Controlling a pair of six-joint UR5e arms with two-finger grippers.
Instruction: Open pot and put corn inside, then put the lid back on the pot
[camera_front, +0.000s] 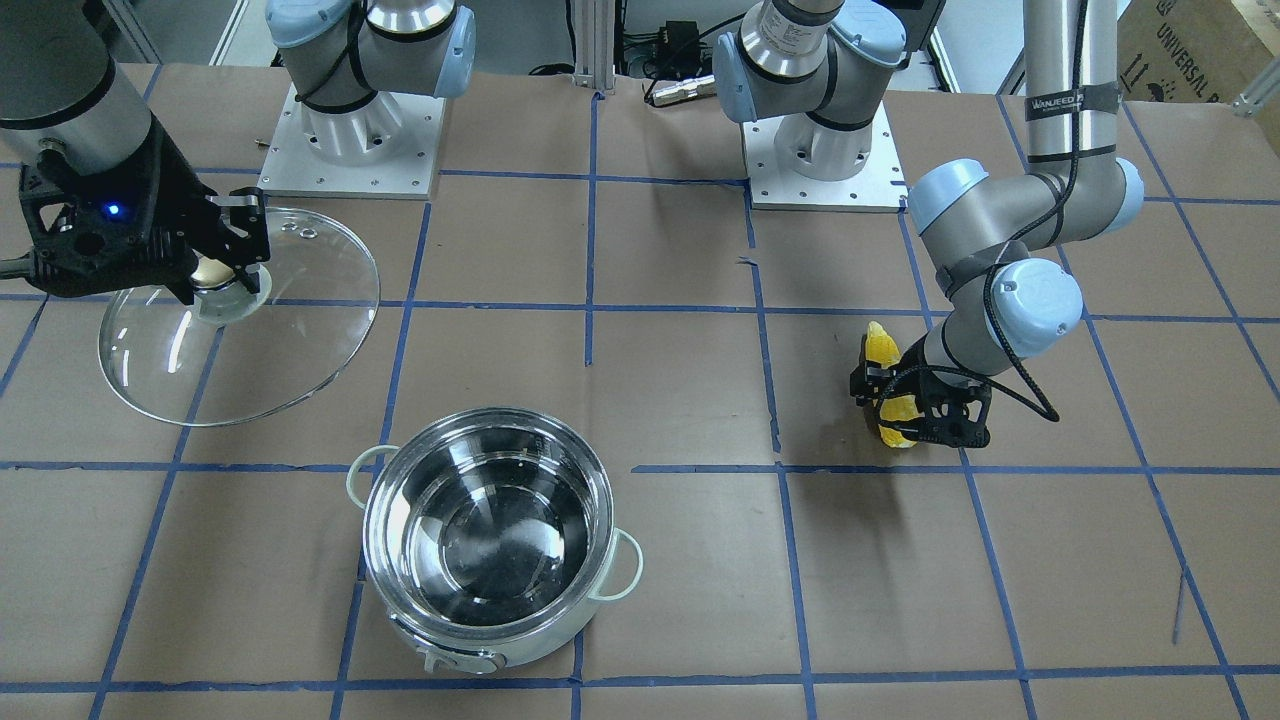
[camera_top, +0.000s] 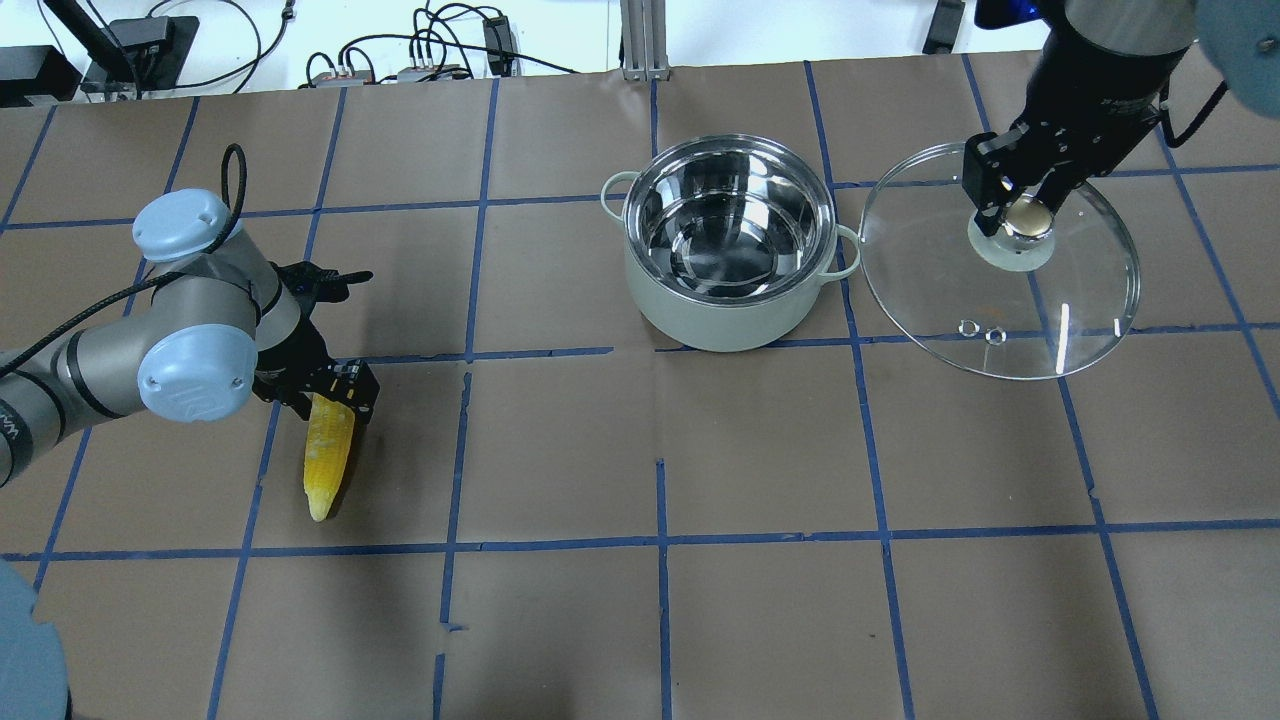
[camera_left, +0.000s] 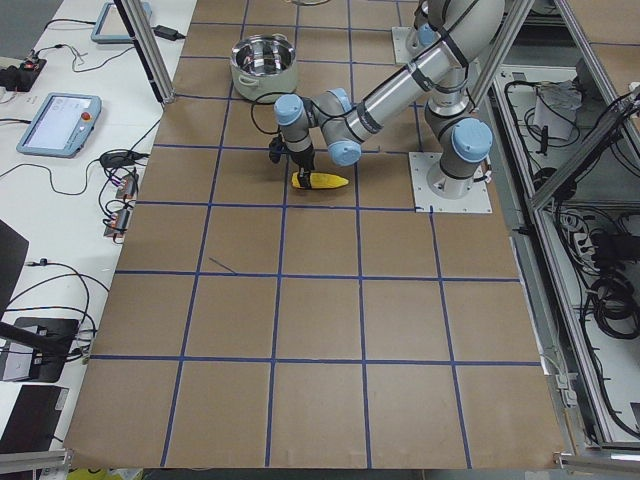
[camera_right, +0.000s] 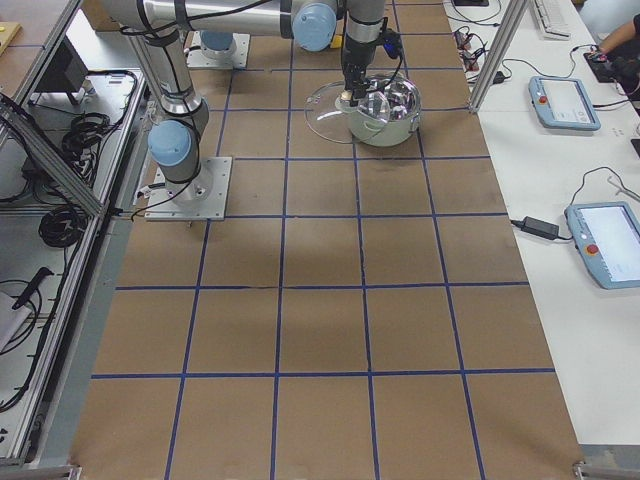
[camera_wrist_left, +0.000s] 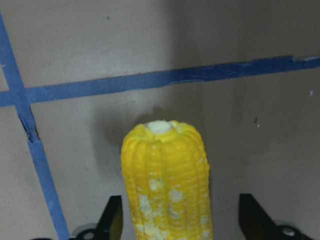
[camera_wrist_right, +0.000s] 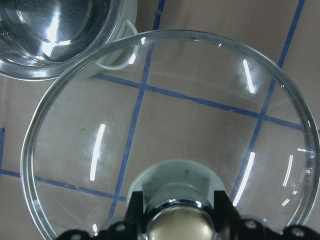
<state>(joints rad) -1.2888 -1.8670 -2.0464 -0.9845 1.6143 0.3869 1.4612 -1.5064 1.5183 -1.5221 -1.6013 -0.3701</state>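
The steel pot (camera_top: 722, 318) stands open and empty at mid-table; it also shows in the front view (camera_front: 500, 648). My right gripper (camera_top: 1020, 205) is shut on the knob (camera_wrist_right: 175, 220) of the glass lid (camera_top: 1040, 310) and holds the lid beside the pot, to its right in the overhead view. The lid (camera_front: 290, 345) looks tilted and off the table. The yellow corn (camera_top: 328, 450) lies on the table at the left. My left gripper (camera_top: 335, 385) is open, its fingers (camera_wrist_left: 112, 220) on either side of the corn's (camera_wrist_left: 165, 175) thick end, with a gap on one side.
Brown paper with blue tape lines covers the table (camera_top: 760, 560). The two arm bases (camera_front: 350, 140) stand on white plates at the robot's side. The pot's loop handle (camera_wrist_right: 117, 55) sits close to the lid's rim.
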